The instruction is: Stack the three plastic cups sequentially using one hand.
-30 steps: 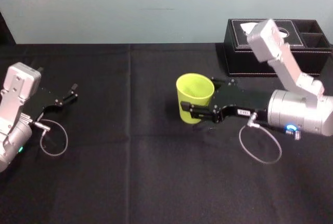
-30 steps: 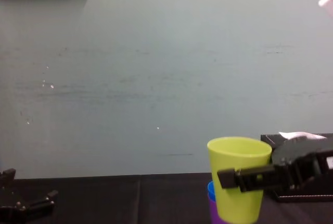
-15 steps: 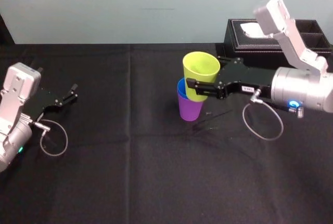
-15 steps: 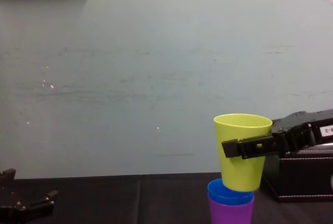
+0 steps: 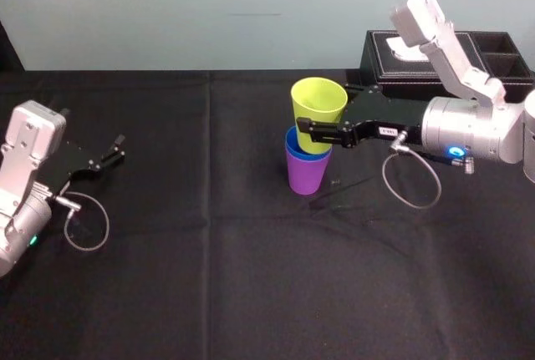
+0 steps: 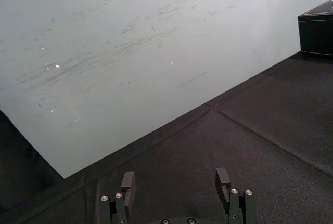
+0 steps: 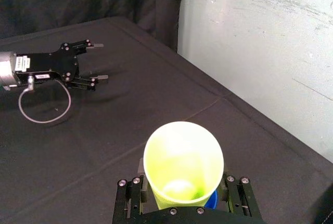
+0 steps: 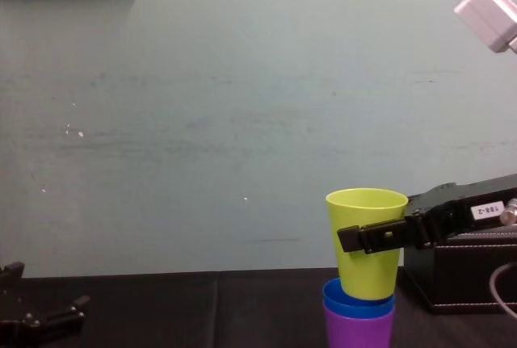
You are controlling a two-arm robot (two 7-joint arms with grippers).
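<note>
The purple cup (image 5: 306,174) stands on the black table with the blue cup (image 5: 292,142) nested inside it, only the blue rim (image 8: 358,301) showing above the purple cup (image 8: 359,331). My right gripper (image 5: 321,127) is shut on the yellow-green cup (image 5: 318,112), one finger on each side of it. That yellow-green cup (image 8: 367,239) is upright, its base just inside the blue rim. From the right wrist, the yellow-green cup (image 7: 182,161) sits between the right gripper (image 7: 183,192) fingers, over a sliver of the blue cup (image 7: 211,199). My left gripper (image 5: 106,156) rests parked at the table's left, open and empty.
A black tissue box (image 5: 443,76) stands at the back right, just behind my right arm; it also appears as the tissue box (image 8: 460,277) right of the stack. A pale wall runs behind the table. The left gripper (image 6: 176,182) faces bare black cloth.
My right gripper lifted the yellow-green cup up and away from me over the blue and purple stack, then lowered it so its base entered the blue cup. The left arm has not moved.
</note>
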